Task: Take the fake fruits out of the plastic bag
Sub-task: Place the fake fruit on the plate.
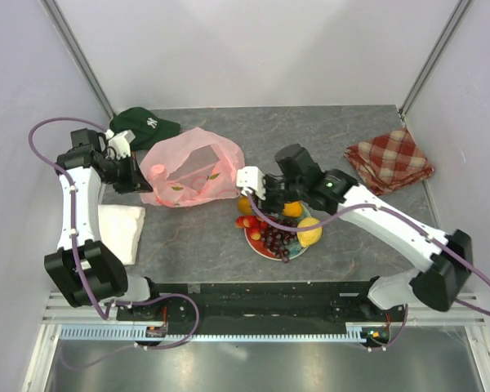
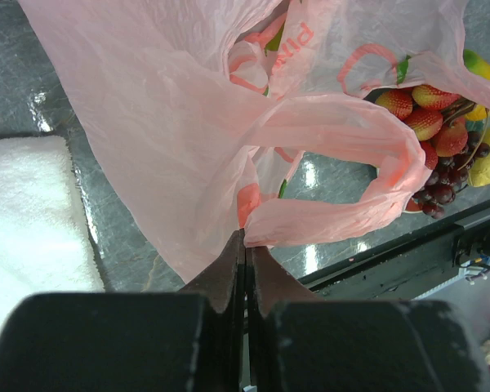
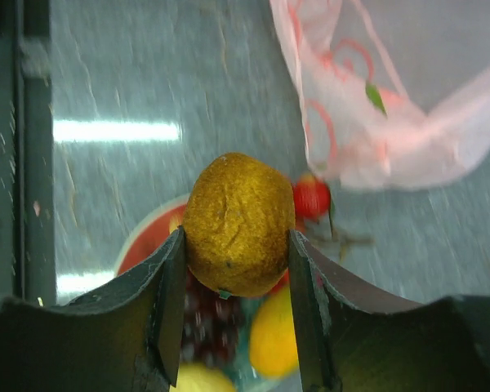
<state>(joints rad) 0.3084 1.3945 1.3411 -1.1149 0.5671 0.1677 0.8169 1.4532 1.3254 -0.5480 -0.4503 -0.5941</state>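
One brown fruit [image 3: 238, 224] sits clamped lengthwise along the right gripper's [image 3: 237, 238] jaws.

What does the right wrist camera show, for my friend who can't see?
The right pincer squeezes a small brown-green fruit, held over a red plate with dark grapes, a red berry and yellow fruits. The pink plastic bag shows at the upper right, over the grey table.
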